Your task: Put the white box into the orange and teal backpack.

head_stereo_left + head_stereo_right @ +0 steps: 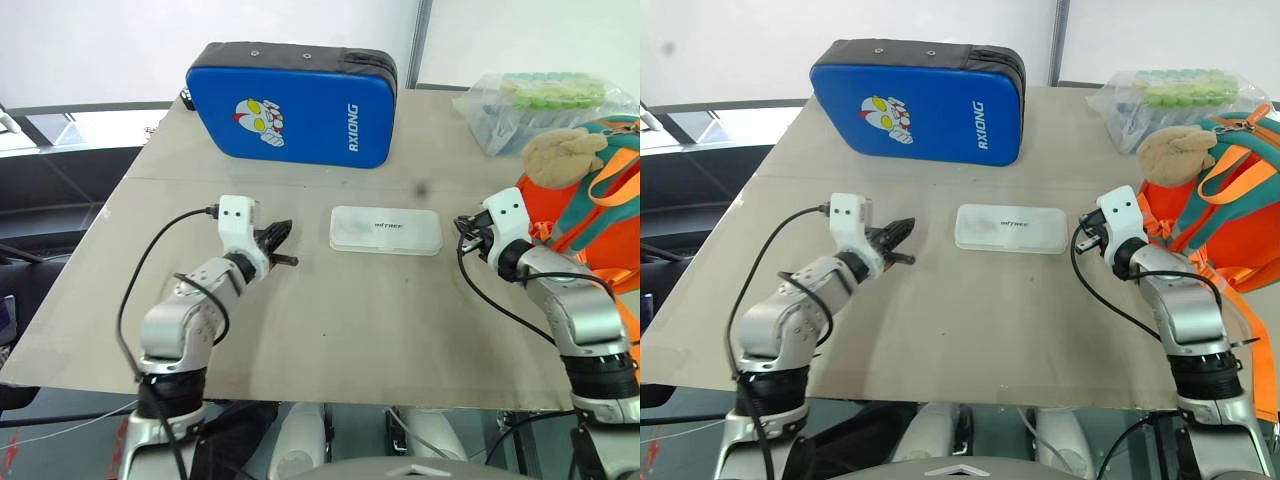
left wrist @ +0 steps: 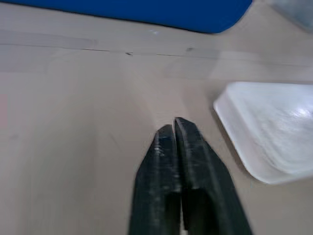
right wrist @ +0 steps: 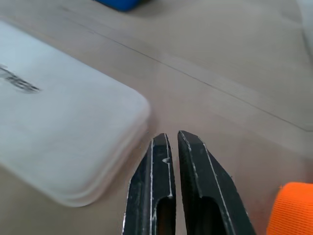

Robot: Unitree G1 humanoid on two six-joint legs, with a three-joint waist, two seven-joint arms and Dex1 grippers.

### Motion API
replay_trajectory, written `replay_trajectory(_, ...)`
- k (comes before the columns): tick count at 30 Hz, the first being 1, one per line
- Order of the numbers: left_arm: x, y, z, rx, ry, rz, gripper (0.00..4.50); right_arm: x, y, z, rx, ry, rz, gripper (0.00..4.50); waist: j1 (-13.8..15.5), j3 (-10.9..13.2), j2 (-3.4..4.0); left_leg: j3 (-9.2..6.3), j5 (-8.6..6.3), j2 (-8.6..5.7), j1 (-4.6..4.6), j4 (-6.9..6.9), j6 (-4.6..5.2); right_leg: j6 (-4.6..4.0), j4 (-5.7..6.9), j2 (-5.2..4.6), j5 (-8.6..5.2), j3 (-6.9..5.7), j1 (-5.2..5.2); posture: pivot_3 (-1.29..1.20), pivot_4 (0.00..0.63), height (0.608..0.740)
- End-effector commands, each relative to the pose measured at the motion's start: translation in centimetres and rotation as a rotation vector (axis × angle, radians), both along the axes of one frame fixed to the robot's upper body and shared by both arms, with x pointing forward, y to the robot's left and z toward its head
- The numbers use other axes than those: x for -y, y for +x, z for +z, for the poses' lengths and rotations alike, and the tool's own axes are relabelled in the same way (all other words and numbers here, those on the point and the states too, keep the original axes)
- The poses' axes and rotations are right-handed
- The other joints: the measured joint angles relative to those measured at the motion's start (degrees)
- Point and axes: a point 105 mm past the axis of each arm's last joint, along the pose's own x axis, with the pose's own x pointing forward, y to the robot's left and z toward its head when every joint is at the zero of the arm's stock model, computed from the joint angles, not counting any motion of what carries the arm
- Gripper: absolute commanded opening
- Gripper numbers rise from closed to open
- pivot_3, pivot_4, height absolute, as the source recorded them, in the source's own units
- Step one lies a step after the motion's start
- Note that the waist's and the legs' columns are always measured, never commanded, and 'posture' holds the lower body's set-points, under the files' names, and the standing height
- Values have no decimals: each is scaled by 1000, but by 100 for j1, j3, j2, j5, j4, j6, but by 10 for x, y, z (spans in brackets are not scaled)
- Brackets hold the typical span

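Fingers first: the left gripper (image 2: 173,128) has its two black fingers pressed together with nothing between them, tips hovering just over the bare table (image 1: 330,320). Same story on the other side, where the right gripper (image 3: 171,139) has its fingers drawn almost tip to tip, only a sliver of a gap, and nothing in them. Between the two sits the white box (image 1: 386,230), lying flat on the tabletop with its dark lettering facing up, untouched; the left gripper is a little way off one short end, the right gripper close beside the other. Out past the right arm, at the table's right edge, there's the orange and teal backpack (image 1: 590,215), standing with its orange straps hanging and a beige plush toy (image 1: 562,152) perched at its top. Behind the backpack lies a clear bag of green items (image 1: 540,100). Toward the far edge, beyond the box, a big blue padded case (image 1: 292,105) stands on its long side.
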Motion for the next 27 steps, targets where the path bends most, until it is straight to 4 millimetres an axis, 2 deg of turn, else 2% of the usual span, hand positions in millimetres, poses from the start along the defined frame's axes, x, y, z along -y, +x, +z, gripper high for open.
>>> replay_trajectory(1,13,9,-2,21,81,-32,54,-3,9,4,33,-54,-20,0,-9,0,0,1,0,-1,1,0,0,0,0,-2,0,2,0,0,150,740)
replay_trajectory(3,15,13,-9,14,123,-47,54,-6,12,1,27,-66,-13,0,-22,0,0,1,0,-3,1,0,0,1,0,-2,0,1,0,0,150,740)
replay_trajectory(7,20,15,-21,-16,161,-102,54,-28,9,-7,-18,-48,78,0,-51,0,1,0,0,-1,3,-1,0,1,2,0,0,3,-2,0,150,740)
replay_trajectory(10,27,9,-20,13,166,-160,54,-48,0,-9,-56,-6,182,0,-42,0,1,-3,0,1,0,-2,0,1,5,1,0,0,-6,0,150,740)
replay_trajectory(14,43,-10,-18,27,148,-247,54,-66,-26,-10,-132,54,344,0,-39,0,1,-2,-1,6,-8,-1,1,2,3,-6,1,1,-11,0,150,740)
replay_trajectory(18,46,-31,-21,-4,116,-281,54,-63,-47,-20,-184,25,398,0,-22,0,1,-15,-1,11,-25,0,2,2,1,-16,1,-16,-19,0,150,740)
replay_trajectory(27,37,-70,-33,-100,90,-311,54,-46,-71,-31,-241,39,349,0,-21,0,2,-38,-2,3,-26,4,3,3,2,-22,0,-34,-12,0,150,740)
